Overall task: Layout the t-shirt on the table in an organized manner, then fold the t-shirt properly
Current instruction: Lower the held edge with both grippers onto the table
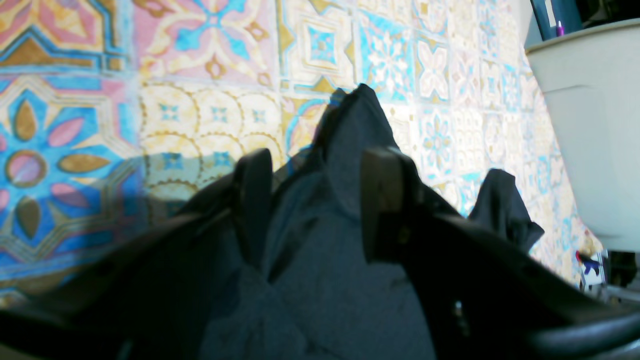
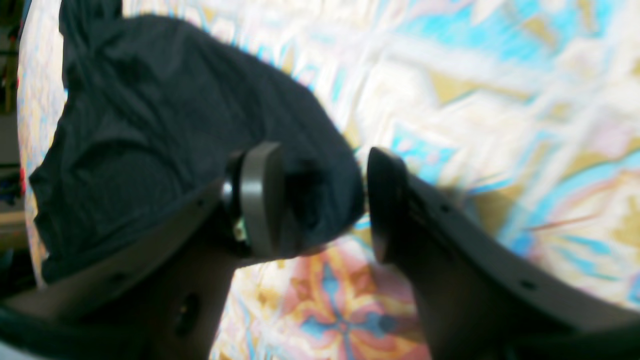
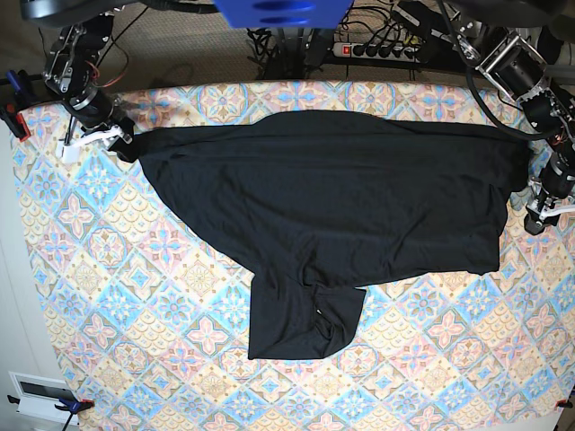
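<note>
The black t-shirt (image 3: 341, 197) lies spread across the far half of the patterned table (image 3: 135, 296), with one part reaching toward the near edge at the centre. My right gripper (image 3: 126, 144) is at the shirt's left end. In the right wrist view its jaws (image 2: 320, 200) stand apart around a corner of the shirt (image 2: 150, 125). My left gripper (image 3: 528, 193) is at the shirt's right end. Seen from the left wrist, it (image 1: 318, 200) is open, with bunched black fabric (image 1: 350, 130) rising between the fingers.
A white container wall (image 1: 590, 125) stands beyond the table's edge in the left wrist view. Clamps (image 3: 13, 117) hold the cloth at the table's left edge. A power strip (image 3: 377, 49) and cables lie behind the table. A white box (image 3: 36, 395) sits at the near left corner.
</note>
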### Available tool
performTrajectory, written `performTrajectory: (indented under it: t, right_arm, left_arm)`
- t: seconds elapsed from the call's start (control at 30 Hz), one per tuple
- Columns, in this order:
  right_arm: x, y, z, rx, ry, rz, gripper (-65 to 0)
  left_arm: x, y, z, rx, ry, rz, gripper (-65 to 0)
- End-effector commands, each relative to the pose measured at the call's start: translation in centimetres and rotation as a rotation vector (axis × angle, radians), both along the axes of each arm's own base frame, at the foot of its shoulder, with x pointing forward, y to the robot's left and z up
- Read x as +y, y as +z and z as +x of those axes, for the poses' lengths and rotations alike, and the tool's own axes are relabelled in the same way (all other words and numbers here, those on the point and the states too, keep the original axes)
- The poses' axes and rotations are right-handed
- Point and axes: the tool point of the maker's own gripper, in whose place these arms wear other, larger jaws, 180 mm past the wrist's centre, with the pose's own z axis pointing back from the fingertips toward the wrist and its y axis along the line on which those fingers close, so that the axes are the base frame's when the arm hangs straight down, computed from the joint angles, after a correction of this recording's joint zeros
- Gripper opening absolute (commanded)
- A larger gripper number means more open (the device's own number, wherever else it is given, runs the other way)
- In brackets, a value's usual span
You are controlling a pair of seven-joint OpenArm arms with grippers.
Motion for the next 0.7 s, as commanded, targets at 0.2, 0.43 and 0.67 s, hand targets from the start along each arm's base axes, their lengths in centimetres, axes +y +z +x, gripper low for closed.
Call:
performTrajectory:
  t: [0.2,0.43,0.67]
  right_arm:
    - [-0.7,1.3,0.7,-0.045,-0.004,-0.015,-38.4]
    - [-0.7,1.3,0.7,-0.046,-0.003,-0.015,-38.4]
    - [-0.9,2.3,2.5,-0.093,-0.010,-0.014,-38.4]
  left_arm:
    - [0.9,1.2,-0.3,-0.025,0.002,0.033,-36.5]
    - [0.8,0.8,-0.7,-0.013,-0.003,0.036,-36.5]
    - [0.8,0.8,-0.7,-0.013,-0.003,0.036,-36.5]
